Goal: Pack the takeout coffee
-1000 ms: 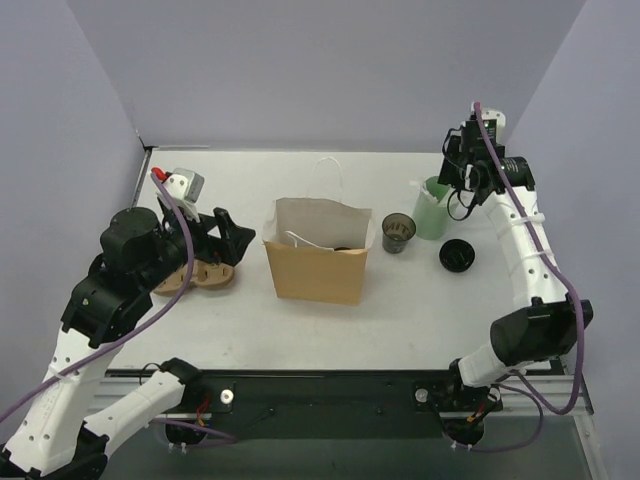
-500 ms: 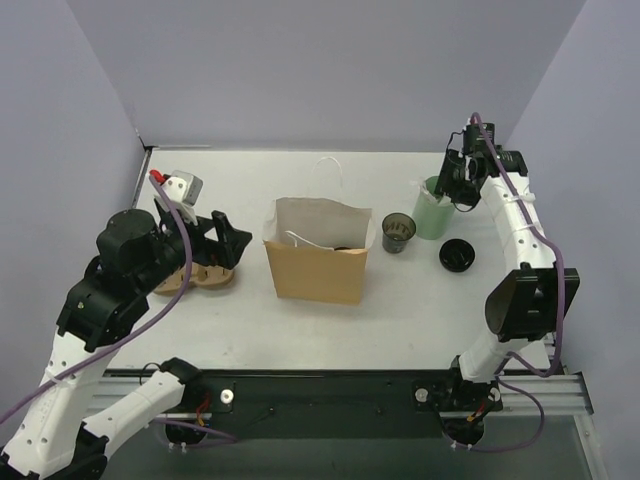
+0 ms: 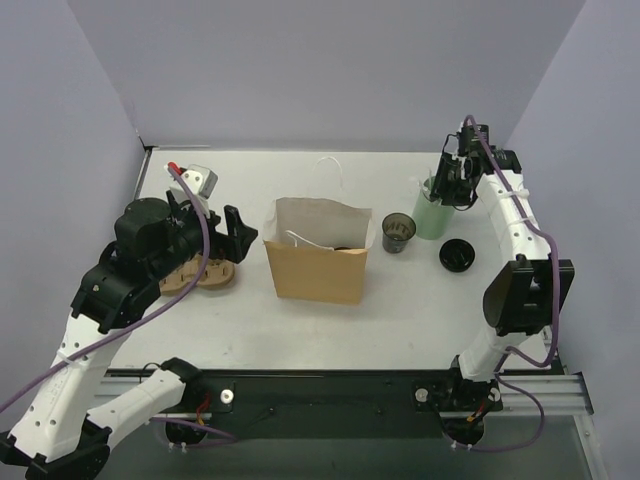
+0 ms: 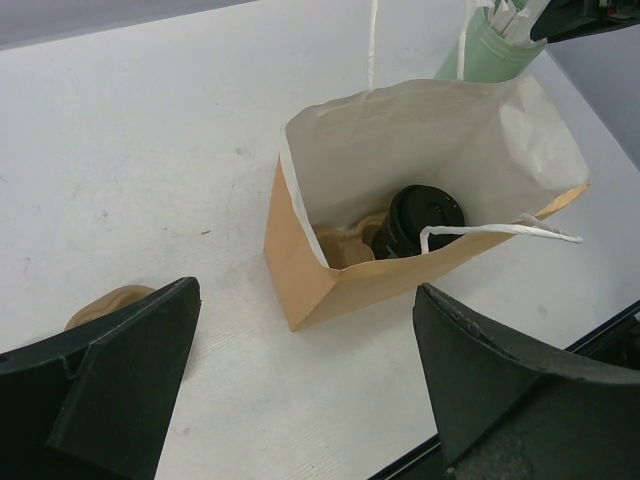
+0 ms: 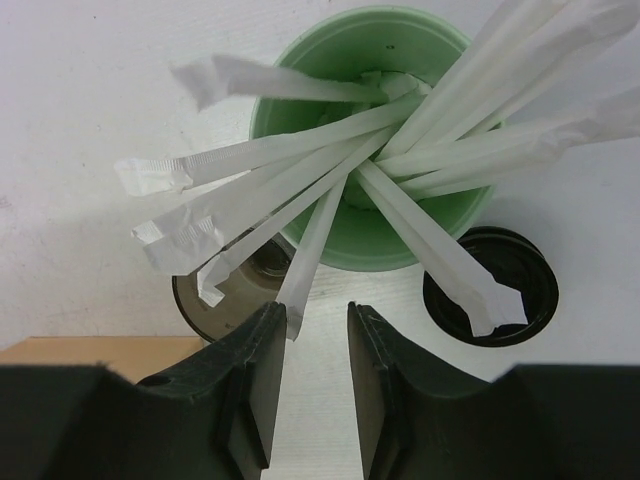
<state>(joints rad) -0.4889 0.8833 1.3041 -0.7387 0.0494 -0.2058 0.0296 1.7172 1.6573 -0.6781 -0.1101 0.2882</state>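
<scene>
The takeout coffee [image 4: 418,220], a dark cup with a black lid, stands inside the tan paper bag [image 3: 318,268] on a piece of brown pulp tray; from above only a dark sliver [image 3: 342,247] of it shows. My left gripper [image 4: 305,300] hangs wide open left of the bag [image 4: 330,280], holding nothing; the top view has that gripper [image 3: 225,235] over the table. My right gripper [image 5: 317,318] hovers over the pale green cup [image 5: 368,150] of white wrapped sticks. Its jaws are narrow but apart. One stick's tip [image 5: 300,290] rests against the left finger.
A lidless dark cup [image 3: 397,232] stands between the bag and the green cup [image 3: 432,212]. A loose black lid [image 3: 456,256] lies to its right. A brown pulp tray [image 3: 200,275] sits under my left arm. The bag's white handles [image 3: 330,175] stick up.
My right gripper's jaws have narrowed and it has shifted over the green cup. The left arm has swung a little right, but its gripper has barely moved.
</scene>
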